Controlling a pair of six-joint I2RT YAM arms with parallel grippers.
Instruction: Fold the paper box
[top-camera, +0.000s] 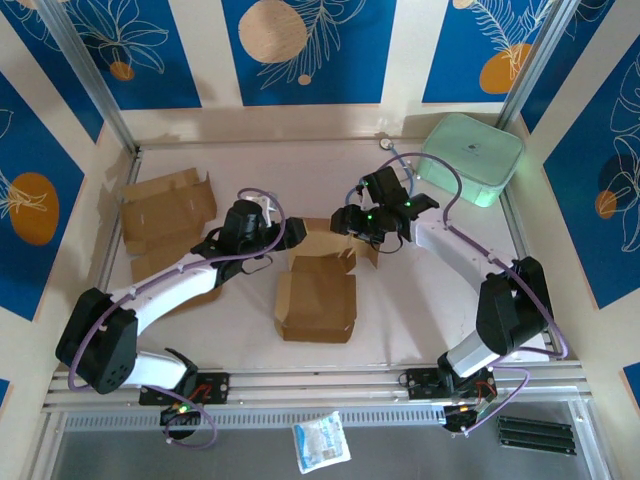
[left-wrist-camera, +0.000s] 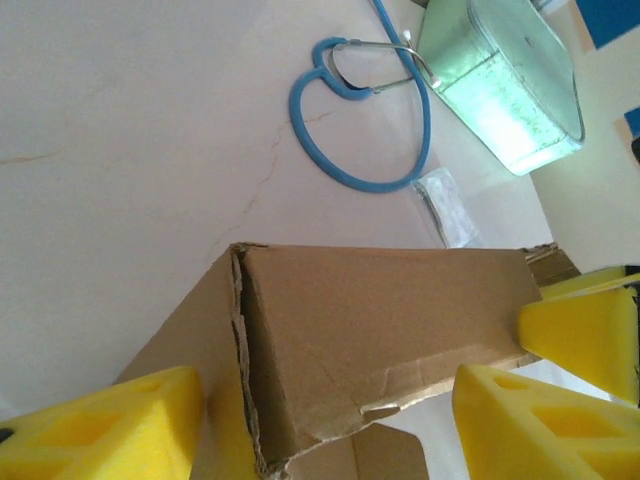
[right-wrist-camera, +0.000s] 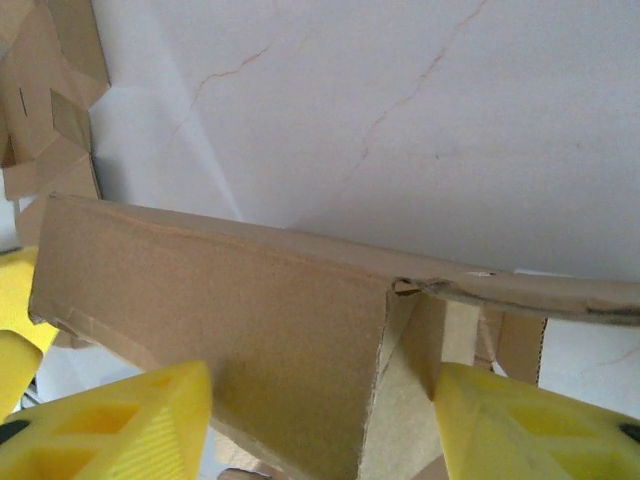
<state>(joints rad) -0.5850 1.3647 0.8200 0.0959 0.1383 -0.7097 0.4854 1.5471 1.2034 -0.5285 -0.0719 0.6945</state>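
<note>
Left gripper (left-wrist-camera: 325, 395) wide astride paper box (left-wrist-camera: 390, 300) wall, right gripper (right-wrist-camera: 320, 390) likewise, arms angled inward.

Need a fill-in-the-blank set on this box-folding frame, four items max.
1. The half-folded cardboard box is ____ in colour.
2. The lidded tub at the far right is pale ____.
3. A flat box blank lies on the box's ____ side.
4. The left pincer has ____ fingers.
Missing: brown; green; left; yellow.

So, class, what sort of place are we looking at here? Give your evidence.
Probably a robotics lab test cell: left arm and right arm bolted to an aluminium rail, a white table walled by printed blue panels, a paper box for practice.
</note>
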